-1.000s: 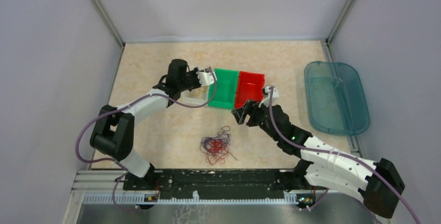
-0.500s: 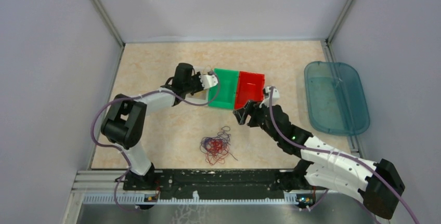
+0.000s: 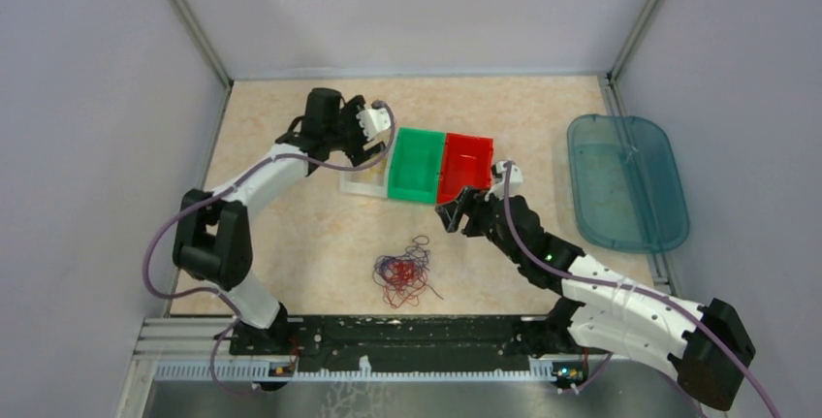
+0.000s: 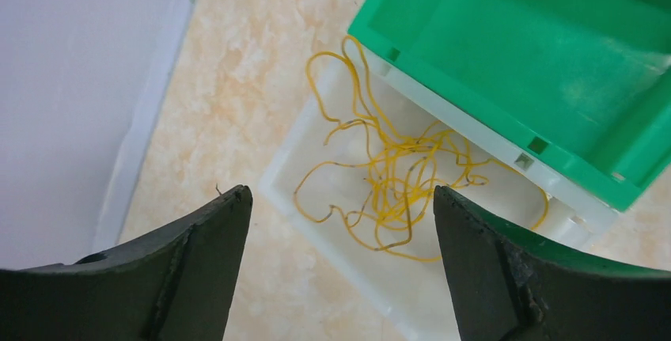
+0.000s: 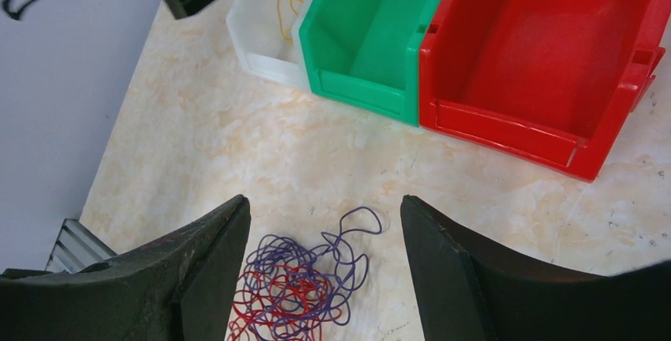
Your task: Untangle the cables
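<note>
Plainly, the yellow cable (image 4: 388,187) is piled in the white bin (image 4: 348,266) beside the green bin (image 3: 415,164), the red-and-purple tangle (image 3: 402,277) well apart from it. The left gripper (image 4: 340,195) and right gripper (image 5: 324,202) are held open, empty. Limp, light strands are likely best pinched at outer loops.

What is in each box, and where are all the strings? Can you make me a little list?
white bin: loose yellow cable inside
green bin: nothing inside
red bin: nothing inside
table: red and purple cables, tangled in one pile
left gripper: open, above the white bin, holding nothing
right gripper: open, above the table between the pile and the bins, holding nothing
</note>
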You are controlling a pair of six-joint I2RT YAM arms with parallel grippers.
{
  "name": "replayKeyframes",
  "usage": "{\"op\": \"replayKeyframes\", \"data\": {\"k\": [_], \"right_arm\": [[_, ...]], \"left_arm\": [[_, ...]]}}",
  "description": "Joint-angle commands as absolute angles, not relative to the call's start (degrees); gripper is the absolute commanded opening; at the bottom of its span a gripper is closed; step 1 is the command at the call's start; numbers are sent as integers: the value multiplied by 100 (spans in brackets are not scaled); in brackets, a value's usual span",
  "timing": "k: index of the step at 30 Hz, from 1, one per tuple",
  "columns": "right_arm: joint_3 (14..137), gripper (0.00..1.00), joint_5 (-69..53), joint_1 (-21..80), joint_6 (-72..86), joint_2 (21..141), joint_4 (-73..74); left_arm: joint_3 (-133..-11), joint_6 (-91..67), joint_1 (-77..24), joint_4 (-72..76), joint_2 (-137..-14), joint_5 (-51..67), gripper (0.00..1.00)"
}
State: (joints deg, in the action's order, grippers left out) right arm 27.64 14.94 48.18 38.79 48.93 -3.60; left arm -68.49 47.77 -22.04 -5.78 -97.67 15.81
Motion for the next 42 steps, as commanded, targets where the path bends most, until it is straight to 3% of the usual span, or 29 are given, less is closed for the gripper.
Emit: {"op": "replayKeyframes", "data": {"k": [1, 8, 17, 24, 30, 42], "right_arm": [[2978, 70, 1413, 4791, 3889, 4793, -621], [3127, 71, 1043, 4794, 3727, 4913, -569], [3009, 71, 824, 4774, 3727, 4729, -221], [3003, 71, 992, 4765, 3753, 4536, 28], [2969, 71, 1103, 4760, 3776, 4392, 167], [2837, 71, 1107, 4730, 3708, 4255, 138]], "left_arm": [[-7216, 4676, -2108, -1651, -9003, 2397, 91], [-7641, 5163, -2078, -3410, -8351, 3424, 94], [-5820, 6205, -3304, -4900, -7132, 4093, 90], [-4942, 6271, -4302, -4338, -7037, 3924, 70], [-4785, 6187, -4576, -3552, -7293, 3799, 41], [-4610, 6388, -5057, -3073, -7656, 3430, 35]]}}
